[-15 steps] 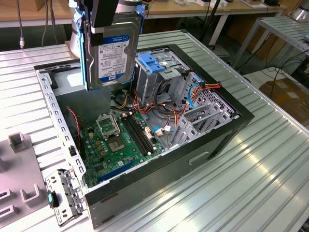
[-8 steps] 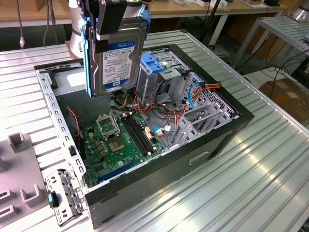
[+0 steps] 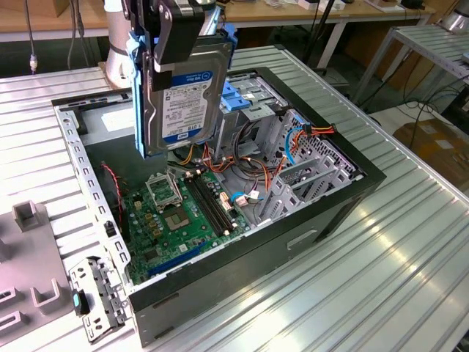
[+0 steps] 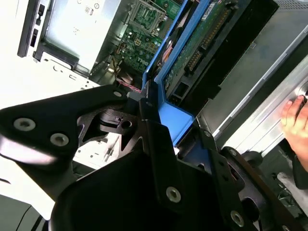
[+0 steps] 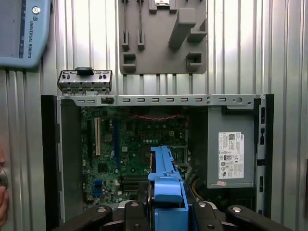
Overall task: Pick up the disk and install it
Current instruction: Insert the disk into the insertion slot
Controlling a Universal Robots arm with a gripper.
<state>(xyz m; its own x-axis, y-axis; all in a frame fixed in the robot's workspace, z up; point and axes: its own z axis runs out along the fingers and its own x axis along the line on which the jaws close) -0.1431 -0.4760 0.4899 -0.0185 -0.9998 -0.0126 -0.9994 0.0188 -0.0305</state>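
- Holding the disk [image 3: 185, 103] upright above the open case [image 3: 322, 220], my gripper [image 3: 176, 59] clamped on its blue carrier.
- 1 slip in that narrow grip and it drops onto the motherboard [image 3: 179, 216].
- Loose cables [image 3: 272, 170] could snag it going in.
- A person's hand [image 4: 294, 118] sits near the case; I judge that a collision risk.

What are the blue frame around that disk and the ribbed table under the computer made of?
The disk has a blue frame that looks like moulded plastic: uniform bright colour with a soft sheen. The table looks like bare aluminium or a similar metal: silvery ribbed slats with streaky reflections.
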